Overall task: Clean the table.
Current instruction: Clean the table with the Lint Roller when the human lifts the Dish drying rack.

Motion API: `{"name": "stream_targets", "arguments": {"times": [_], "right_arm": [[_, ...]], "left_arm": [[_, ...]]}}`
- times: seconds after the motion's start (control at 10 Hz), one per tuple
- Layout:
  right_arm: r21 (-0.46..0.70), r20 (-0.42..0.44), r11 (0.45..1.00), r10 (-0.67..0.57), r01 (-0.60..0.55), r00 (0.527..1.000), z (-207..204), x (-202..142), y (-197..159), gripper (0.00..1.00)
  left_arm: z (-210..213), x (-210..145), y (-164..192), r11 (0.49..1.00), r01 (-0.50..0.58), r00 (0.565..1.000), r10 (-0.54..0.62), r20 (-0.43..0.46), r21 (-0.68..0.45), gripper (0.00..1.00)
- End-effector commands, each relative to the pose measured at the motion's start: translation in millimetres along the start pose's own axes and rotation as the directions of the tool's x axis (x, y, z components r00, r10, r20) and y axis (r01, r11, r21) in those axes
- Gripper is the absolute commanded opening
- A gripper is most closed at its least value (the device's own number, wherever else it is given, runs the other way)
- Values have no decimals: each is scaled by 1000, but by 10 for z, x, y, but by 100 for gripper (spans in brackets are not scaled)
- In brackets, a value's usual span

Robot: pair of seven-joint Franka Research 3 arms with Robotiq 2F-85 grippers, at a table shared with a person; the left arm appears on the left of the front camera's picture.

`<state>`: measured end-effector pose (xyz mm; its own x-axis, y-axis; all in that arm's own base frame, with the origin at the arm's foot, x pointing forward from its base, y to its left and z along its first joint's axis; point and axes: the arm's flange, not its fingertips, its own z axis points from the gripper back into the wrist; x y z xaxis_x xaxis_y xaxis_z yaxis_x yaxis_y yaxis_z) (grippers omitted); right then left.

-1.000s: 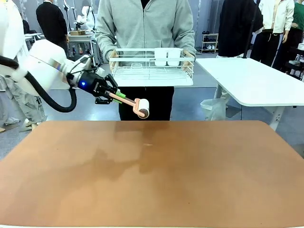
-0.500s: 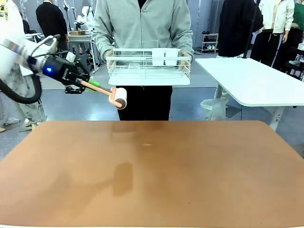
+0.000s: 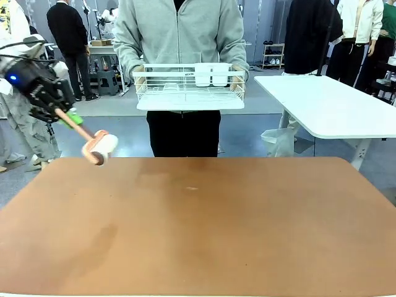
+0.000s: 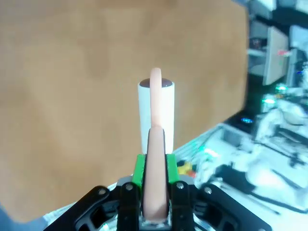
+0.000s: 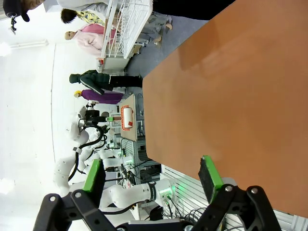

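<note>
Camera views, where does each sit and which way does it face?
Front: between the arms, facing across the table at the person holding a dish rack; left pincer grips a lint roller.
Left wrist: down that pincer at roller and table.
Right wrist: rolled sideways, along open right pincer over table.
Front and left wrist share the roller.

A lab hall, with white worktable point(image 3: 328, 105) and equipment cart point(image 3: 102, 59).

Front cam sitting at robot's edge, facing across the table point(image 3: 247, 235) twd person point(image 3: 179, 37) opposite. L wrist cam looking down along left gripper point(image 4: 155, 166) onto same top; R wrist cam, rolled sideways, taking in that top past right gripper point(image 5: 152, 166).
</note>
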<state>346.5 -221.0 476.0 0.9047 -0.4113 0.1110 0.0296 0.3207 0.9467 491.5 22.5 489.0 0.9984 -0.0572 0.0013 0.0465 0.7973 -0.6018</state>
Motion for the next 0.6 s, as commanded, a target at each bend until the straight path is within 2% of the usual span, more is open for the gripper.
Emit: {"name": "stream_targets", "arguments": {"times": [0.0, 0.1, 0.3, 0.5], "right_arm": [[17, 4, 1000, 13, -13, 1000, 10, 3, 36, 100], [17, 4, 1000, 13, -13, 1000, 10, 3, 36, 100], [17, 4, 1000, 13, -13, 1000, 10, 3, 36, 100], [17, 4, 1000, 13, -13, 1000, 10, 3, 36, 100]], "left_arm": [[259, -32, 42, 992, -29, 999, 27, 19, 125, 7], [346, -28, 103, 988, -55, 998, 49, 45, 145, 7], [407, -36, 201, 982, -46, 998, 40, 41, 183, 7], [431, -55, 220, 986, -29, 999, 24, 31, 163, 7]]}}
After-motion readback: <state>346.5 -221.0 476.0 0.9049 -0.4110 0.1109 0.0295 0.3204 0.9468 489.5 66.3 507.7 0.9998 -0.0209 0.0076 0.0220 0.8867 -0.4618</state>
